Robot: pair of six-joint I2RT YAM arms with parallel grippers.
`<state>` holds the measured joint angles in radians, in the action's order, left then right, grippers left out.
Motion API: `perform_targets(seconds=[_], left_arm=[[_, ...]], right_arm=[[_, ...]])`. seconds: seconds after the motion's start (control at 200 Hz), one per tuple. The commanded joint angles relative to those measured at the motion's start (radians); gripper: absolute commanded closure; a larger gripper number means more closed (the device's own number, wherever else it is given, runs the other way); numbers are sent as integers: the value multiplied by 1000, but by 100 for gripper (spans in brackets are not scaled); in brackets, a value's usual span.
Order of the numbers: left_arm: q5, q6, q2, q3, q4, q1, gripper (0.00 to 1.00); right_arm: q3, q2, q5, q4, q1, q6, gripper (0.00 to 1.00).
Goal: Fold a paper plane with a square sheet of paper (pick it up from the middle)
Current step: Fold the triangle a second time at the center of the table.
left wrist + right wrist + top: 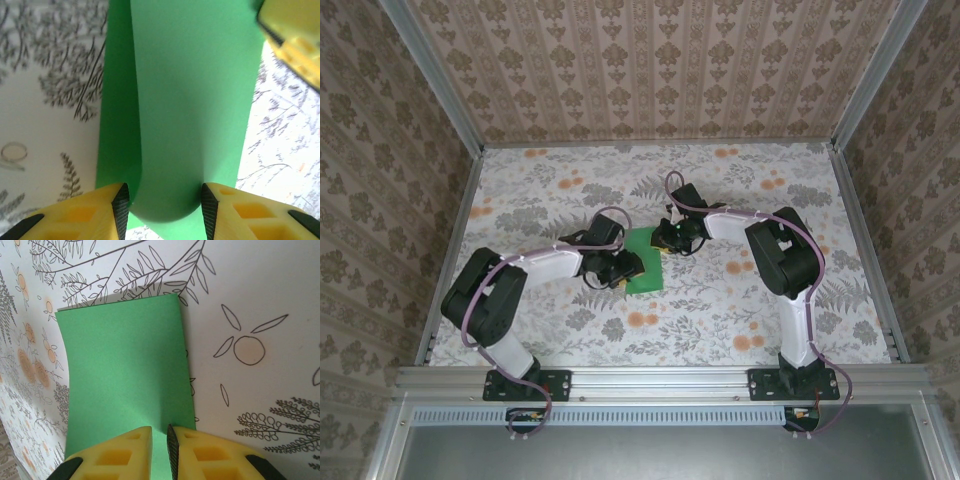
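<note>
I see my left arm [535, 266] climb from its base at the near left, fold at the elbow and stretch rightward toward the centre. The left end effector [618, 268] tips down there. On its wrist camera the yellow fingers [117, 207] stand partly apart, their black pads pressed against either side of a curled fold of the square sheet of paper [190, 110].

My right arm [735, 225] stands up from the near right, bends high and reaches leftward. The right end effector [667, 238] sits just beyond the left one, its jaws nearly together and down at the sheet.
</note>
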<state>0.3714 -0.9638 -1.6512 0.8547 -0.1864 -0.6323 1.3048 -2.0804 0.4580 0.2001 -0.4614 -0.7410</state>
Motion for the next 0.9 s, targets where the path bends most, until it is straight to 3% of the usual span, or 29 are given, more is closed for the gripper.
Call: perform_targets(seconds=[0.0,0.265,0.415,0.705,0.895], left_arm=[[35,81,9,-9,86,45,54],[155,148,-54,-1,202,119,52],[194,126,-74,-22,242,123,56],[206,95,-89,-75,290,123,77],[198,205,-87,-29,187,142,95]], right_arm=[[-47,-44,-70,84,15,-6,79],[-55,-32,-61,79,15,-9,79],[-51,-19,-43,72,15,-12,79],[-36,43,24,62,20,-6,79],[-63,192,86,64,52,41,77]])
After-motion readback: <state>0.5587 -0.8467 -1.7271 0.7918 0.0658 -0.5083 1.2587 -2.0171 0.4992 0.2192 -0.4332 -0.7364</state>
